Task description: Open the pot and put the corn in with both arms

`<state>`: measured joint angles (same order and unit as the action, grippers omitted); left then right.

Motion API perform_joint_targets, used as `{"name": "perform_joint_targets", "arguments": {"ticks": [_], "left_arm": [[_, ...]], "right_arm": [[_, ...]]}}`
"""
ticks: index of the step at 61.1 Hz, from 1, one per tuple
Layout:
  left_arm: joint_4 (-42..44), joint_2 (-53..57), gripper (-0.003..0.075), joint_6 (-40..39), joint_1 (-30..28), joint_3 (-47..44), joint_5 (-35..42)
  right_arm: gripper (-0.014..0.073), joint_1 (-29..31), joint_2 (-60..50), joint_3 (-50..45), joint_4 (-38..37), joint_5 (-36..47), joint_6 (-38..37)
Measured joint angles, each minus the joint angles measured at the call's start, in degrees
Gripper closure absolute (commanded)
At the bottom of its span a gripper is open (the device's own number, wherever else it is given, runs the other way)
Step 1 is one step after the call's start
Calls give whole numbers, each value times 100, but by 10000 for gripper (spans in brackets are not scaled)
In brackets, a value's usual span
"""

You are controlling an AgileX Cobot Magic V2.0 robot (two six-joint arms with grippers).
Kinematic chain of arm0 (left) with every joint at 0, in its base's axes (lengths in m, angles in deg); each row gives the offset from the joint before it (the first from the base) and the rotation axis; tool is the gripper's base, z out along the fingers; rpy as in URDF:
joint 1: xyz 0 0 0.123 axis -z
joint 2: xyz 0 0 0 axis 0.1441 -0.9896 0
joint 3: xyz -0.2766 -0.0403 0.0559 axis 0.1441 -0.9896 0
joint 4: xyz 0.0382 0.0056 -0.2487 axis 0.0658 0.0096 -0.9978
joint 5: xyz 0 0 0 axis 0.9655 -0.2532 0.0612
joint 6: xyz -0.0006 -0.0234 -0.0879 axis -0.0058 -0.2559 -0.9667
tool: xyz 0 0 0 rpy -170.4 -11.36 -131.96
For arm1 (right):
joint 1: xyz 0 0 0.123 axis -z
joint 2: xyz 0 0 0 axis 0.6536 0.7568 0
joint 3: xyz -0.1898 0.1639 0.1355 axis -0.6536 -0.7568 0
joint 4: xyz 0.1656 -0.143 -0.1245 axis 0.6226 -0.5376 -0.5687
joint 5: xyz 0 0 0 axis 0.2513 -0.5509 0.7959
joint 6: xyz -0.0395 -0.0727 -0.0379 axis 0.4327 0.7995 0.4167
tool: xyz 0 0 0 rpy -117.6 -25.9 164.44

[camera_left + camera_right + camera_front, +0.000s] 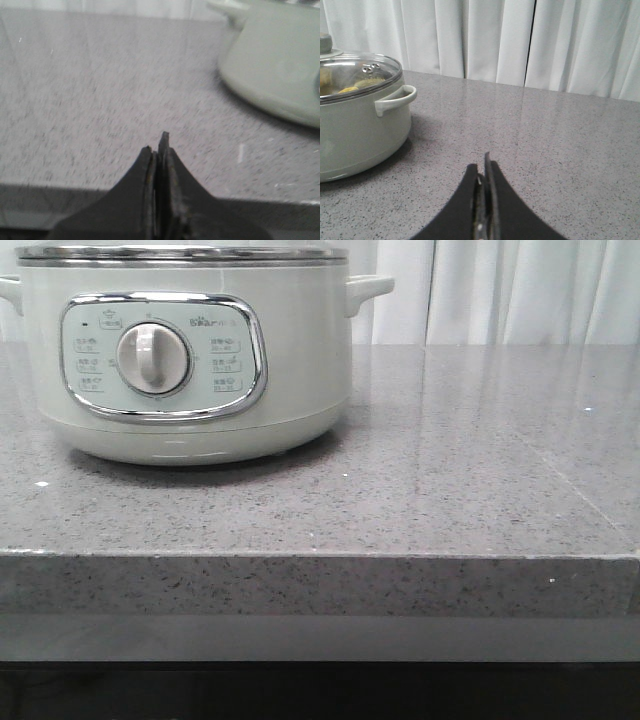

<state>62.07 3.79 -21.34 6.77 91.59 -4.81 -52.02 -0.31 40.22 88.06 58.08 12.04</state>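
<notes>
The pot [190,350] stands on the grey speckled surface [450,480], toward its left side and set back from the front edge, with the chrome-framed control panel [163,356] and cream dial [152,357] facing that edge. Its lid [355,75] is in place: a glass dome with a steel rim, seated on the pot's body. A small side handle [395,99] projects from the wall on the pot's right.

The corn [349,90] shows only as a yellow shape behind the fogged glass, inside the closed pot; its exact lie cannot be made out.

The left gripper [160,150] has its two black fingers pressed together with nothing between them. It hangs over bare surface near the front edge, apart from the pot's base [275,80].

The right gripper [484,167] likewise has its fingers closed tip to tip and holds nothing. It sits above open surface to the pot's right, well apart from it.

White curtains [520,40] hang behind the far edge of the surface.
</notes>
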Motion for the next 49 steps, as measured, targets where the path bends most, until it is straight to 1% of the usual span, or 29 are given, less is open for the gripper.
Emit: {"name": "perform_joint_targets", "arguments": {"ticks": [8, 13, 49], "left_arm": [[-90, 0, 738, -12, -142, -434, 478], [-153, 0, 738, -12, -144, -435, 602], [-201, 0, 738, -12, -144, -435, 647]], "right_arm": [[663, 0, 0, 0, 0, 0, 0], [663, 0, 0, 0, 0, 0, 0], [663, 0, 0, 0, 0, 0, 0]]}}
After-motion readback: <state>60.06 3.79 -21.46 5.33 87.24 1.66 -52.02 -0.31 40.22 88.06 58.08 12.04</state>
